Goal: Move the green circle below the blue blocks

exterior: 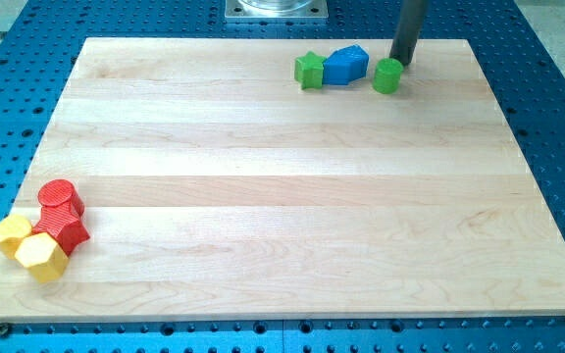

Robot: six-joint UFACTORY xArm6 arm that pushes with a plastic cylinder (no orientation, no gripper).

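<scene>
The green circle [387, 75] is a short green cylinder near the view's top, right of centre on the wooden board [282, 196]. The blue blocks [345, 65] lie just to its left, close together as one blue mass. A green star-like block [310, 71] touches the blue blocks on their left. My tip [400, 61] comes down from the view's top and stands just above and to the right of the green circle, close to or touching it.
At the view's bottom left sit a red cylinder [61, 198], a red star-like block [64, 230], a yellow block [11, 233] and a yellow hexagon [41, 257]. A metal mount [277, 10] is at the top edge.
</scene>
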